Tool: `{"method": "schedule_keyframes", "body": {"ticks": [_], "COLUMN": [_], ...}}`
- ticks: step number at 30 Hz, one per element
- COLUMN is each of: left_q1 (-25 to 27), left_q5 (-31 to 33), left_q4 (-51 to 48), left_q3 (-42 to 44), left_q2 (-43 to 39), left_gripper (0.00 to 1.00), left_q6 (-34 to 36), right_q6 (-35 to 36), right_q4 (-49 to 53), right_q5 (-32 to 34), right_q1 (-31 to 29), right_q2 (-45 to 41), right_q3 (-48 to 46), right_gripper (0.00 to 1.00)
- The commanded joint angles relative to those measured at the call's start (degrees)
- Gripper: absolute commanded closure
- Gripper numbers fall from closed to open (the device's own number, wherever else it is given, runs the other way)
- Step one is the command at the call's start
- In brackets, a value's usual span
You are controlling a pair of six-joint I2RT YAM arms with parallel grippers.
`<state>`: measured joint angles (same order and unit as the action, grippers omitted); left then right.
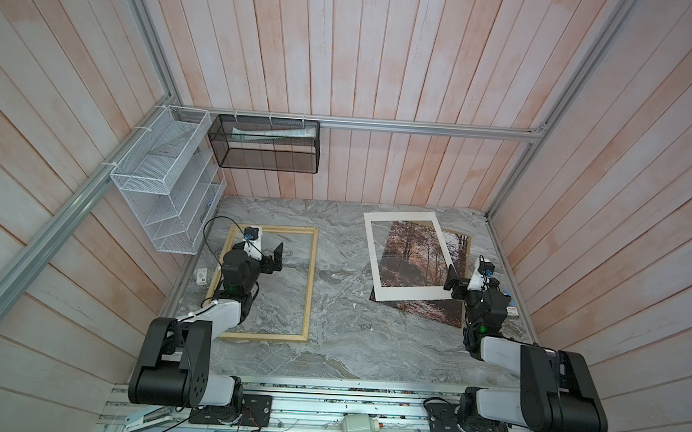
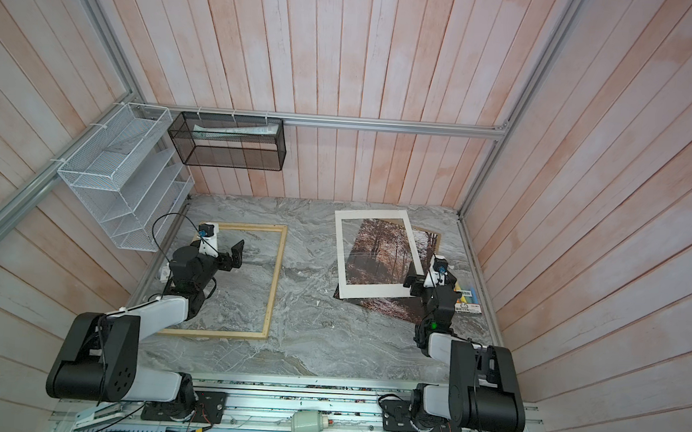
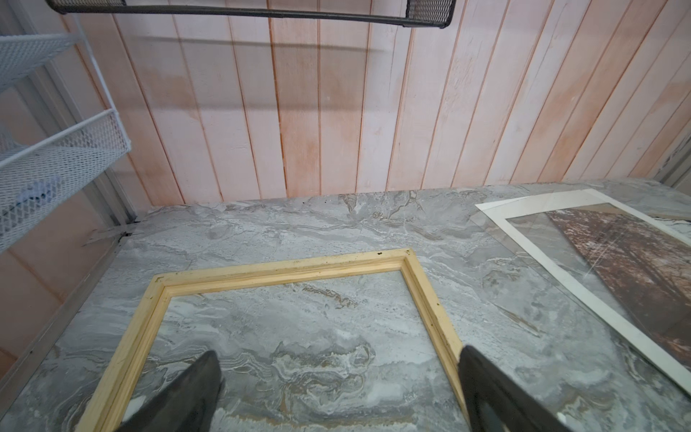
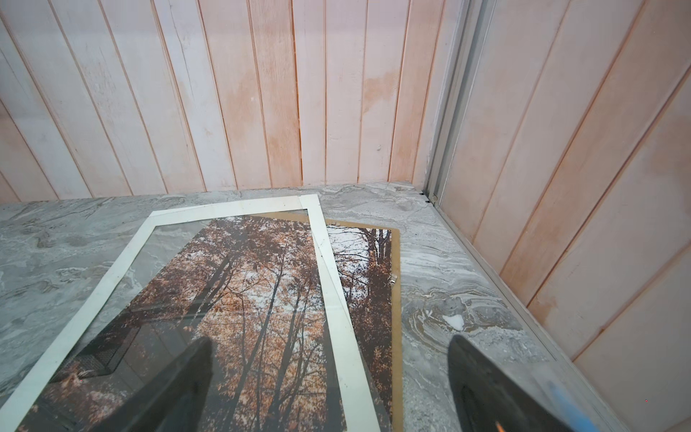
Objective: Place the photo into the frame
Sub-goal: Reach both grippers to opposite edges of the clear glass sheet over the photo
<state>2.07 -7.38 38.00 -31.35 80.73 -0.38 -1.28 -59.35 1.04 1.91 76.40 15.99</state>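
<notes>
The frame (image 1: 311, 285) (image 2: 276, 279), thin pale wood rails with bare marble showing inside it, lies flat on the left of the table; its far corner shows in the left wrist view (image 3: 411, 269). The photo (image 1: 412, 255) (image 2: 379, 252) (image 4: 261, 284), an autumn forest print, lies at the right on a brown board (image 4: 395, 299). A white mat (image 1: 371, 252) (image 4: 336, 299) lies askew across it. My left gripper (image 1: 275, 258) (image 2: 236, 255) (image 3: 338, 351) hangs open over the frame's inside, holding nothing. My right gripper (image 1: 454, 283) (image 2: 410, 282) (image 4: 329, 339) hangs open above the stack's right edge, empty.
A white mesh rack (image 1: 167, 179) hangs on the left wall and a black mesh basket (image 1: 266, 144) on the back wall, above the table. A small box (image 1: 511, 308) lies by the right wall, a small white card (image 1: 201, 275) by the left. Plank walls close three sides.
</notes>
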Motion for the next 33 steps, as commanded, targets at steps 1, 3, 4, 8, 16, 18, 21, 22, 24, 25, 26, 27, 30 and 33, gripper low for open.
{"method": "schedule_keyframes", "body": {"ticks": [1,3,4,8,16,18,21,22,24,25,26,27,30,33], "left_q1": [1.36,1.58,1.9,4.68,10.03,11.55,13.63,14.34,16.57,17.71,18.65,19.67,22.1,24.19], "left_q5": [3.08,0.69,0.2,-0.1,-9.26,-7.94,-10.44,-11.37,-12.06,-12.0,-12.2,-12.74,-14.79,-17.55], "left_q4": [-8.89,-13.07,-14.94,-16.27,-19.8,-23.16,-29.72,-32.08,-36.69,-38.17,-38.91,-39.67,-40.16,-39.33], "left_q3": [-2.87,-5.87,-7.64,-10.67,-14.97,-17.29,-22.8,-24.85,-29.57,-31.37,-32.93,-34.51,-37.84,-40.43], "left_q2": [-0.77,-1.56,-1.86,-4.67,-4.61,-2.06,4.75,6.94,11.18,13.27,14.98,16.91,21.89,26.38], "left_gripper": [0.0,0.0,0.0,0.0,0.0,0.0,0.0,0.0,0.0,0.0,0.0,0.0,0.0,0.0], "left_q6": [-7.39,-10.23,-11.22,-14.41,-24.5,-28.26,-33.89,-34.67,-35.14,-35.04,-34.96,-34.86,-35.62,-37.32], "right_q6": [-2.46,-3.2,-3.21,-5.19,-7.69,-7.53,-6.09,-5.58,-4.5,-4.39,-4.43,-4.81,-5.54,-6.9], "right_q4": [6.19,8.82,10.53,14.78,28.07,34.81,48.2,52.12,59.9,63.2,65.07,66.35,66.98,67.97], "right_q5": [9.52,11.78,12.54,16.35,10.92,10.54,9.68,8.5,3.78,1.56,-0.44,-2.61,-7.18,-11.58], "right_q1": [-0.89,-0.93,-0.95,-1.03,-1.03,-1.05,-0.82,-0.63,0.18,0.49,0.87,1.31,2.43,4.22], "right_q2": [-2.69,-4.92,-6.15,-12.16,-15.76,-12.53,-5.28,-2.74,3.41,6.27,8.57,10.91,16.77,22.94], "right_q3": [2.24,2.76,3.1,2.8,11.35,17.66,29.24,33.08,40.77,43.92,45.92,47.58,50.71,54.0], "right_gripper": [0.02,0.02,0.02,0.02,0.02,0.02,0.02,0.02,0.04,0.07,0.08,0.08,0.09,0.15]}}
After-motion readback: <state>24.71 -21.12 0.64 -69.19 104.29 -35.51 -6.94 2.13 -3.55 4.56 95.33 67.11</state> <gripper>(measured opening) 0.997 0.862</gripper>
